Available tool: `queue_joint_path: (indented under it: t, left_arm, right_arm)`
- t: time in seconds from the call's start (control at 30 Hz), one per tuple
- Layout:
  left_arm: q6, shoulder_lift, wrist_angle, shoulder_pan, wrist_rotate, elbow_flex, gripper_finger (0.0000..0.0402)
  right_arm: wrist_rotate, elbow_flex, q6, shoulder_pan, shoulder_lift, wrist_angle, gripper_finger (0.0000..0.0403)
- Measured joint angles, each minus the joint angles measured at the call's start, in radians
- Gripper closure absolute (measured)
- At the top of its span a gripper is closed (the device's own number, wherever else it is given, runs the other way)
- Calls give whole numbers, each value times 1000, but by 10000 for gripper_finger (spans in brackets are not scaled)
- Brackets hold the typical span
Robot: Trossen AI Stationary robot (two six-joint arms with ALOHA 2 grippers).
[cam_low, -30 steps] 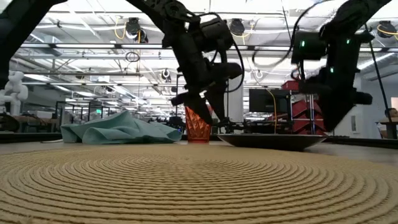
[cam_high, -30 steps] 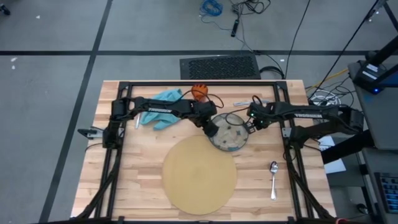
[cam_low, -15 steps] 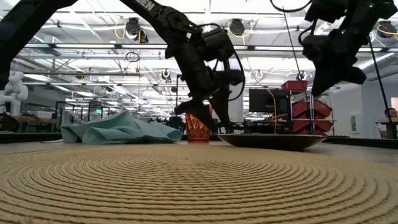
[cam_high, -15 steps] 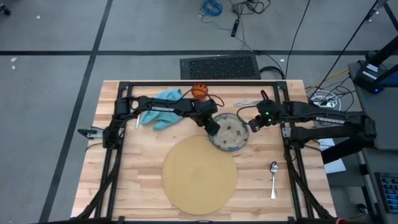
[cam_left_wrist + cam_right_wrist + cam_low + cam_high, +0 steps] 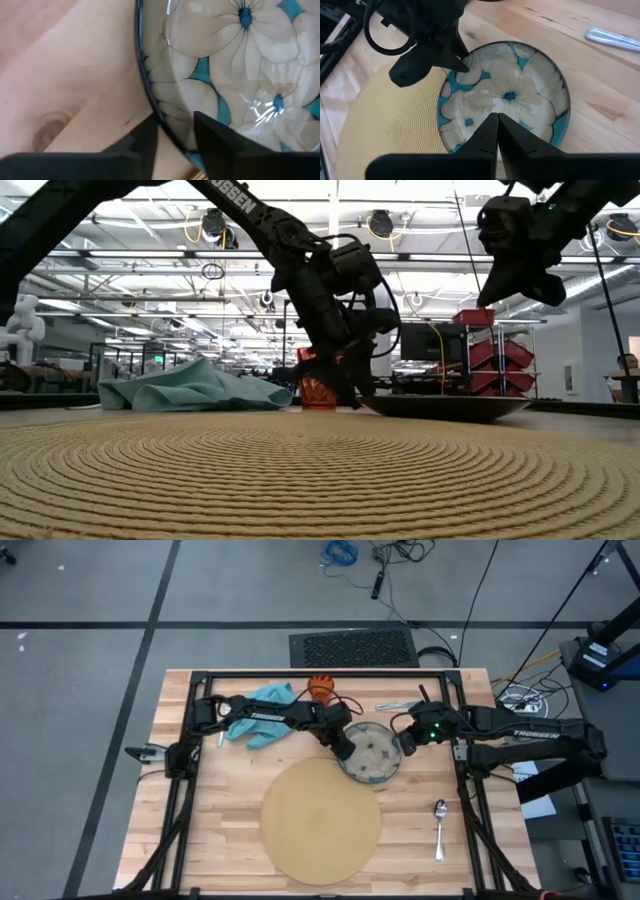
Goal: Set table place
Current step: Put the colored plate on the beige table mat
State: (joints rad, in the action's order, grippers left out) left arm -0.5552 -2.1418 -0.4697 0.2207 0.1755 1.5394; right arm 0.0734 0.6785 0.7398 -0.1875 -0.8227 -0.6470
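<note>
Lowered since a second ago onto the dish (image 5: 372,752) and narrowed from wide: left claw (image 5: 343,747). Lifted clear of the dish's opposite side: right claw (image 5: 405,740).

High view: dish flat on the worktop (image 5: 220,820), touching the far edge of the mat (image 5: 320,825), not yet on it. Napkin (image 5: 262,705) and cup (image 5: 319,688) beyond the dish on the left arm's side. Spoon (image 5: 439,828) well apart, toward the near right corner.

Low view: left claw (image 5: 345,395) down at the dish (image 5: 440,407) rim, cup (image 5: 318,390) just behind. Right claw (image 5: 520,280) hanging high above the dish.

Left wrist view: left claw (image 5: 175,125) astride the dish (image 5: 240,75) rim, one finger inside, one outside, closing on the edge.

Right wrist view: right claw (image 5: 496,120) pressed together, empty, above the dish (image 5: 505,95). Metal utensil (image 5: 612,37) beyond the dish.

Risk, as a judgement: thin one-sided hold on a glazed rim, so likely tilt or slip on lifting. Possible snag on the woven mat edge if dragged low.

Surface: pale butcher-block wood, knots and grain, black frame. Room: grey floor with cables and a dark grille, ceiling lights, shelving and screens behind.
</note>
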Motion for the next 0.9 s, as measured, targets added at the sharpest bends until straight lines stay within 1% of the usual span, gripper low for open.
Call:
queue_joint_path:
  t: [0.07,0.1,0.2,0.27,0.37,0.43,0.5,0.63,0.7,0.8,0.9]
  left_arm:
    - [10,0,14,1,0,0,361]
    - [12,1,38,2,2,1,378]
    - [23,5,74,1,16,3,392]
    - [25,3,122,2,38,1,397]
    - [19,17,159,11,100,7,400]
    - [22,24,158,16,134,31,401]
    - [22,37,135,15,145,41,401]
    - [26,45,123,22,208,91,401]
    - [28,49,116,26,258,122,401]
    - [50,63,56,27,289,168,401]
    - [96,64,-69,25,291,210,401]
  right_arm:
    - [0,0,4,0,0,0,403]
    - [0,0,5,0,0,0,403]
    - [0,0,7,0,0,-1,403]
    - [0,0,7,0,0,0,403]
    - [-2,0,7,0,0,-9,403]
    - [-28,0,4,0,0,-19,403]
    - [-50,0,-5,0,0,-21,403]
    - [-52,0,-20,0,5,-20,403]
    - [-50,0,-21,-1,7,-22,403]
    - [-51,0,-21,-1,11,-26,403]
    - [-72,0,-17,13,10,-60,403]
